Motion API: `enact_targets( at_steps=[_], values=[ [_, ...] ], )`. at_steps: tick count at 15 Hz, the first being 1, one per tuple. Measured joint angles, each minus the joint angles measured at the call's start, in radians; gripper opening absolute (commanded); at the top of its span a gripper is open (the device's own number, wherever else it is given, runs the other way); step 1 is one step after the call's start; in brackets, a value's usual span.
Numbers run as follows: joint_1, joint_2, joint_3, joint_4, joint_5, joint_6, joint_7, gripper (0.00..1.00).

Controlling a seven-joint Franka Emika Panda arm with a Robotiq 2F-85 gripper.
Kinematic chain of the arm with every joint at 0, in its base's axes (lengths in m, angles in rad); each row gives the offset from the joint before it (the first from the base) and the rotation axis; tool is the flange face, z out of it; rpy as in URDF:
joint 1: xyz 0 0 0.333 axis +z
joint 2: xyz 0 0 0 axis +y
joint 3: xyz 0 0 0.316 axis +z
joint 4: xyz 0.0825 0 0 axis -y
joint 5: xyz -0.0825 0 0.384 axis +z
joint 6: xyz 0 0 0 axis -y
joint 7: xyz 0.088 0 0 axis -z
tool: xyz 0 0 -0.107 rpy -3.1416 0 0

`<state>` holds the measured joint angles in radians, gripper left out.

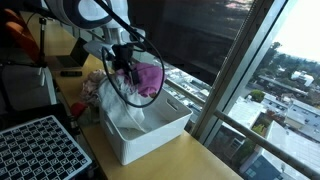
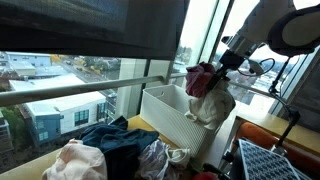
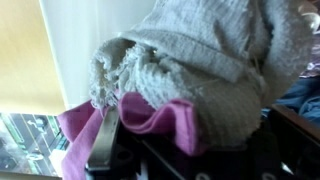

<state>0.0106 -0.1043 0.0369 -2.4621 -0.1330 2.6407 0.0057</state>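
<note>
My gripper (image 1: 127, 68) hangs over the white bin (image 1: 160, 135) and is shut on a bundle of cloth: a pink garment (image 1: 148, 78) and a pale grey knitted cloth (image 1: 122, 108) that droops into the bin. In an exterior view the gripper (image 2: 213, 75) holds the pink garment (image 2: 200, 78) and the grey cloth (image 2: 215, 105) above the white bin (image 2: 165, 112). The wrist view is filled by the grey knit (image 3: 200, 60) over the pink fabric (image 3: 160, 118); the fingers are mostly hidden.
A pile of clothes (image 2: 120, 150) lies beside the bin, with a dark blue garment and a pale pink one (image 2: 75, 163). A black-and-white patterned board (image 1: 40, 150) sits near the table front. Large windows (image 1: 230, 60) and a rail run close behind the bin.
</note>
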Motion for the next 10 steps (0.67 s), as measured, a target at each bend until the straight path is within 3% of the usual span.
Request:
enact_targets(
  at_steps=[1, 2, 10],
  values=[
    [-0.006, 0.012, -0.007, -0.002, 0.000, 0.009, -0.001, 0.09],
    [-0.011, 0.028, -0.012, -0.002, 0.000, 0.016, -0.002, 0.29],
    [0.013, 0.149, -0.003, 0.031, -0.001, 0.032, -0.002, 0.88]
  ],
)
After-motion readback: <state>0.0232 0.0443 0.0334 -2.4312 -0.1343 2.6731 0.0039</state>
